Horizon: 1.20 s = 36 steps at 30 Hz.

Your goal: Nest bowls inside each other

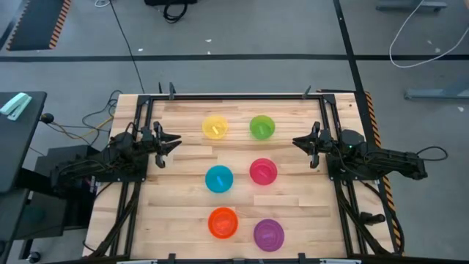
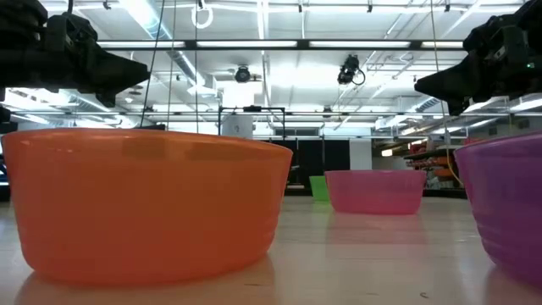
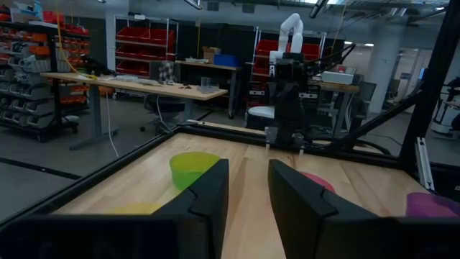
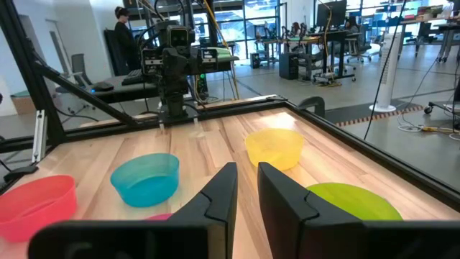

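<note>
High view: six bowls sit apart in a two-by-three grid mid-table, none nested yet. Yellow bowl [image 1: 215,126] and green bowl [image 1: 261,126] top row, blue bowl [image 1: 219,178] and pink bowl [image 1: 263,171] middle, orange bowl [image 1: 223,222] and purple bowl [image 1: 269,234] bottom.

Left gripper [image 1: 173,140] hovers at left of frame, level with the top row, pointing right; yellow bowl is nearest it, just to its right. Right gripper [image 1: 299,141] mirrors it at right of frame, pointing left; green bowl is nearest, just to its left. Bowls are round, so no long axis matters.

Both arms are raised above the table, stretched inward. Wrist views show each gripper's fingers parted with a gap, holding nothing. Judged: nothing started, either top-row bowl is the likely first pick.
</note>
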Tool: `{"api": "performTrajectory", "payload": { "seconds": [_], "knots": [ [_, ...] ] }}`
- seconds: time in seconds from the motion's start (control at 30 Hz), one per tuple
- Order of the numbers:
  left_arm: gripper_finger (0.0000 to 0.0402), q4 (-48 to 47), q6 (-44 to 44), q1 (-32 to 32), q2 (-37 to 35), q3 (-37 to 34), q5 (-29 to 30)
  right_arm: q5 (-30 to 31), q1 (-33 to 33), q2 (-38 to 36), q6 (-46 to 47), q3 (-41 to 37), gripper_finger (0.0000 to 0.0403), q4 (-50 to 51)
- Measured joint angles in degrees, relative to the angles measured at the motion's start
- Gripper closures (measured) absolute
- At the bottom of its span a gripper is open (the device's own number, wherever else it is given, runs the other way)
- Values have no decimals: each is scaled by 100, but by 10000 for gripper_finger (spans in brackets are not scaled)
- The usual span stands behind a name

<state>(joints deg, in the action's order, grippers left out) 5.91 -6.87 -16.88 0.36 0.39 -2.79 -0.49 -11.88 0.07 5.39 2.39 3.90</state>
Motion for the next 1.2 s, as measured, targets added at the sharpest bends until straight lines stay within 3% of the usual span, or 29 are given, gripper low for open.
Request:
{"api": "performTrajectory", "payload": {
  "seconds": [1.2],
  "knots": [
    [294,79,4,1,-1,2,0,0,0,0,-506,1,339,-22]
  ]
}}
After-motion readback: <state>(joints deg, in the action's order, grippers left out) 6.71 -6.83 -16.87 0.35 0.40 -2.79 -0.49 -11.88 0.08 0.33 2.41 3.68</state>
